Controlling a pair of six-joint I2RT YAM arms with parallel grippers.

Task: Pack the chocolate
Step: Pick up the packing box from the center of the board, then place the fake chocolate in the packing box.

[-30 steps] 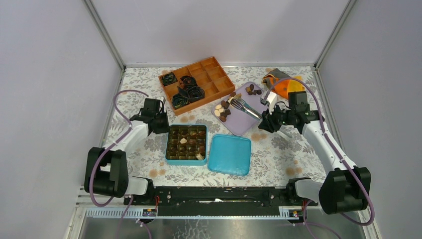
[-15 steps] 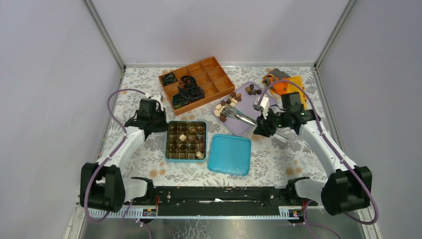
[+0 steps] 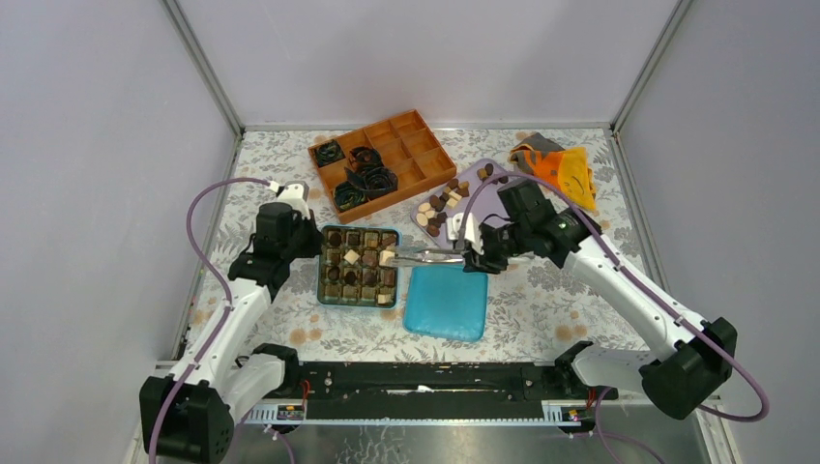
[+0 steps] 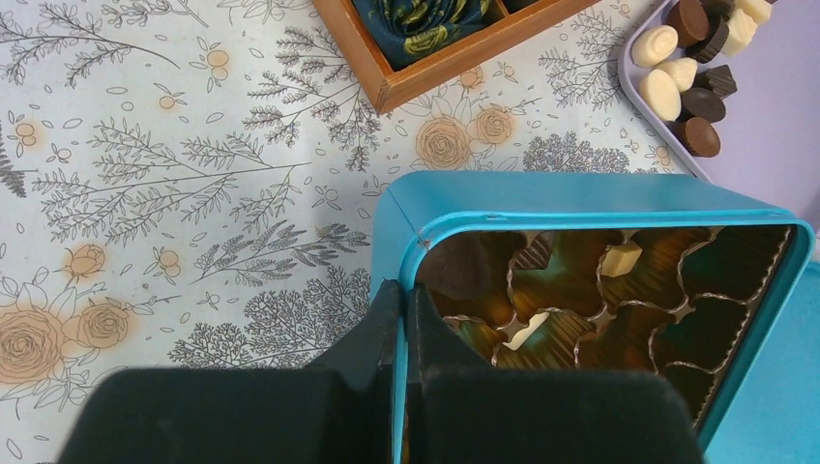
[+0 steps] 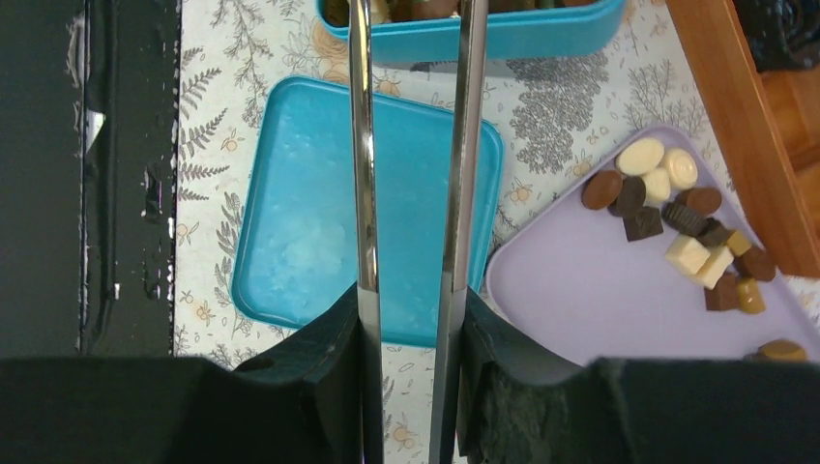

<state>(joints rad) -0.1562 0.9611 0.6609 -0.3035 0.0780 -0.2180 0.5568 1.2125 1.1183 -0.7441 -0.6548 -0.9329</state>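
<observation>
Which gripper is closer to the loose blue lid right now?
Right. The right gripper, holding the tongs, is over the lid's far edge. The left gripper pinches the tin's left wall, with the whole tin between it and the lid.

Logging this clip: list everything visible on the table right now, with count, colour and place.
tin: one, teal, open, centre-left
lid: one, teal, flat, right of tin
tray: one, lilac, behind lid
chocolate: many, dark, brown, cream; on tray and in tin
wooden box: one, orange-brown, divided, far centre
rolled cloths: several, dark patterned, in wooden box
tongs: one, metal, tips over tin
cloth: one, orange and grey, far right
tablecloth: one, white floral, under everything
left gripper: one, black, shut on tin wall
right gripper: one, black, shut on tongs
</observation>
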